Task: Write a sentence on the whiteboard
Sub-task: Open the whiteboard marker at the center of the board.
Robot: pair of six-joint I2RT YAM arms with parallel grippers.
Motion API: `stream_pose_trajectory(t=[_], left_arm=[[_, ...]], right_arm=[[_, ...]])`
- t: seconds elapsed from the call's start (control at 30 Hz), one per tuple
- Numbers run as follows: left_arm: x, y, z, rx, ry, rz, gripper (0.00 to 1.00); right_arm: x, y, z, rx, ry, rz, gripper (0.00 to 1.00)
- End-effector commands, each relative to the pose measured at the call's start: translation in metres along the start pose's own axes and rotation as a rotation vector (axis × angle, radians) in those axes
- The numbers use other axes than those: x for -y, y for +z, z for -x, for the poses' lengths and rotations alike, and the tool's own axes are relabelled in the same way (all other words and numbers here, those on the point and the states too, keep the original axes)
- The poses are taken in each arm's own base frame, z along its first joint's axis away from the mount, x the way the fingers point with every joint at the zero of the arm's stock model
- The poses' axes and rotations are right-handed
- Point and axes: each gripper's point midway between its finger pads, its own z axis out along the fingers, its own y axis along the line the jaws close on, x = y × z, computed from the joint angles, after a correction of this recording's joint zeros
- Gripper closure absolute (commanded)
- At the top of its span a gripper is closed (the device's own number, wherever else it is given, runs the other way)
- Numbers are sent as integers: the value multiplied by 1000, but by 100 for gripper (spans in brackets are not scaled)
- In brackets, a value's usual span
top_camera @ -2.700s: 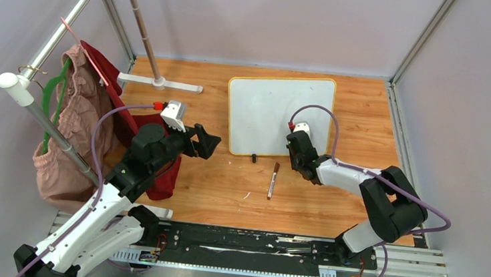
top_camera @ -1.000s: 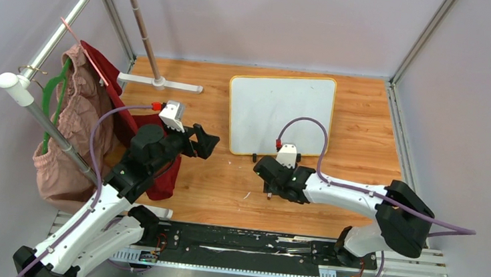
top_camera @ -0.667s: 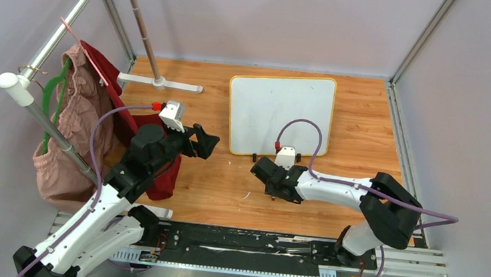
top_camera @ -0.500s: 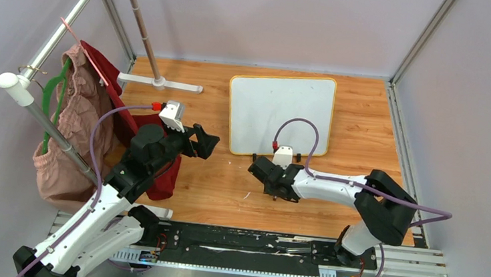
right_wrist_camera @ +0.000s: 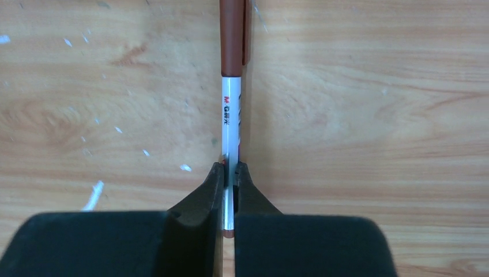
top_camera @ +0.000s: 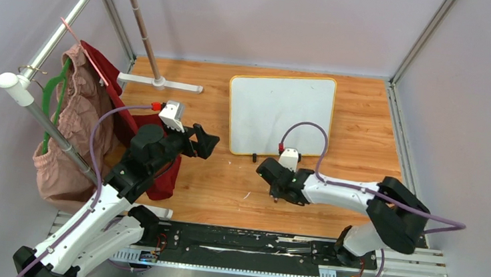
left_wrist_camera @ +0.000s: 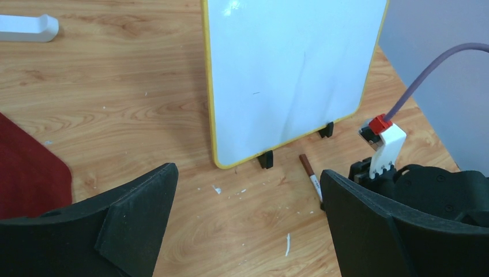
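Right pincer: your right pincer (right_wrist_camera: 229,173) is low, close to your side of the table (top_camera: 225,184). Its two fingers are squeezed tight on the pen.
Pen: the pen (right_wrist_camera: 230,109) looks to be lying flat on the wood. You hold its white part near the back end. The red-brown cap (right_wrist_camera: 232,34) is on and points away from the fingers, toward the board.
Left pincer: your left pincer (left_wrist_camera: 247,179) is wide apart and holds nothing. It hangs above the wood, off to the left, looking at the board.
Whiteboard: the whiteboard (top_camera: 279,111) sits farther back, near the middle of the table. Its two black feet (left_wrist_camera: 265,158) are just past the pen.
Sentence: the sentence is not there. You can see only a few faint marks.
Step now: you are picking up the pen, I think. No writing has begun.
Next move: lift the pen straight up. The cap likely has to come off first, so your free left pincer could pull it.
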Motion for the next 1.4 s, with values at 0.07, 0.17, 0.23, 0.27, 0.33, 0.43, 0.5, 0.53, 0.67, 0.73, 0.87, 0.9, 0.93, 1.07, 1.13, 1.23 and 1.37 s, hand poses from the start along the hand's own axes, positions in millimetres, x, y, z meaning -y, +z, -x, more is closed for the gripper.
stream_pose_trajectory(t=[0.07, 0.17, 0.23, 0.27, 0.33, 0.43, 0.5, 0.53, 0.67, 0.73, 0.87, 0.9, 0.93, 1.07, 1.13, 1.23, 1.37], left_arm=[[-5, 0, 9, 76, -78, 37, 0], [10, -2, 19, 112, -117, -32, 0], [28, -3, 21, 110, -135, -126, 0], [37, -4, 23, 104, -142, -172, 0], [55, -7, 24, 81, -174, -260, 0], [84, -12, 25, 22, -213, -404, 0], [102, -16, 24, -23, -227, -477, 0], [110, -19, 24, -41, -227, -512, 0], [143, -27, 23, -76, -226, -637, 0], [154, -27, 21, -90, -245, -674, 0], [165, -14, 9, -152, -266, -683, 4], [167, -12, 7, -162, -267, -684, 6], [169, -11, 7, -167, -268, -684, 7], [174, -9, 10, -155, -271, -692, 13], [177, -10, 12, -155, -276, -704, 17], [181, -11, 15, -152, -285, -720, 30], [184, -13, 16, -150, -289, -734, 41]], right_arm=[[-2, -47, -7, 65, -228, 181, 100], [-17, -83, 2, 175, -347, 305, 100], [-23, -105, 8, 236, -383, 382, 100], [-27, -115, 10, 266, -395, 425, 100], [-32, -134, 17, 328, -403, 507, 100], [-37, -158, 28, 418, -374, 620, 100], [-40, -170, 34, 471, -352, 684, 100], [-42, -178, 38, 497, -339, 718, 100], [-50, -198, 51, 577, -288, 807, 100], [-55, -208, 57, 615, -268, 851, 100], [-65, -225, 68, 674, -243, 919, 100], [-67, -228, 70, 682, -239, 928, 100], [-69, -231, 72, 691, -237, 935, 100], [-74, -239, 76, 707, -245, 961, 100], [-76, -243, 77, 713, -244, 978, 100], [-78, -246, 78, 720, -240, 989, 100], [-79, -246, 79, 721, -237, 988, 100]])
